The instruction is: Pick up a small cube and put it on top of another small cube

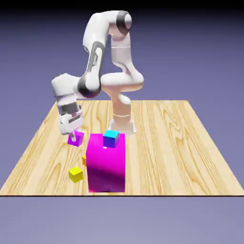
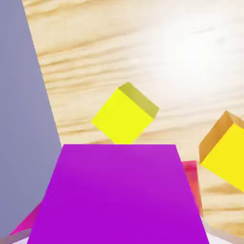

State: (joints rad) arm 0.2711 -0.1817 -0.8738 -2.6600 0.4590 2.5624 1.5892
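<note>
While the gripper (image 1: 73, 135) hangs over the near-left part of the wooden table (image 1: 190, 143), it is clamped on the small purple cube (image 1: 76, 138), which sits between its fingertips and appears lifted just clear of the wood, though the exterior view does not make the gap plain. Seen from the hand view, that purple cube (image 2: 119, 195) fills the lower half of the picture and hides both fingertips. Beyond the gripper's hold, further along the line it looks down, a small yellow cube (image 2: 123, 116) lies on the table, turned corner-on, apart from the held cube. A second cube, yellow and orange (image 2: 224, 147), sits off to the side of the gripper and is cut by the picture's edge. In the exterior view the yellow cube (image 1: 75, 174) lies nearer the camera than the gripper, and a big magenta block (image 1: 106, 164) stands just beside the gripper, toward the exterior view's right. On top of that block, near its far edge, rests a small blue cube (image 1: 111, 138), level with the gripper's fingertips.
</note>
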